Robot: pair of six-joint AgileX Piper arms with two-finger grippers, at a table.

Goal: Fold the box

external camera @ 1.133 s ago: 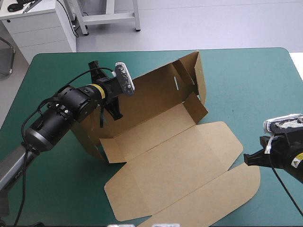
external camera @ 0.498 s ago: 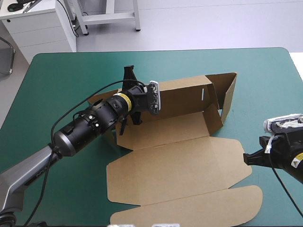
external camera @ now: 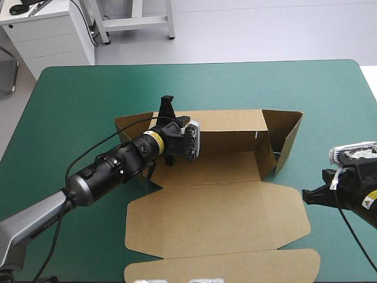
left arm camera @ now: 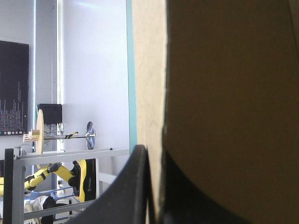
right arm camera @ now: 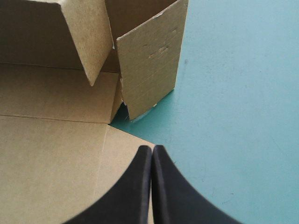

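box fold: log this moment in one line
box: back wall up, lid flat | left pincer: shut on back wall | right pincer: shut, empty, at lid corner

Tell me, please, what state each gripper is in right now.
Left gripper: shut on the box, pinching its raised back wall.
Right gripper: shut, holding nothing.

Robotics lab: left arm (external camera: 106,174) and right arm (external camera: 356,197) at a table (external camera: 76,100) with teal-green cover. Beyond its far left corner, a white cabinet (external camera: 50,35) and metal frame (external camera: 136,22) on grey floor (external camera: 265,29).
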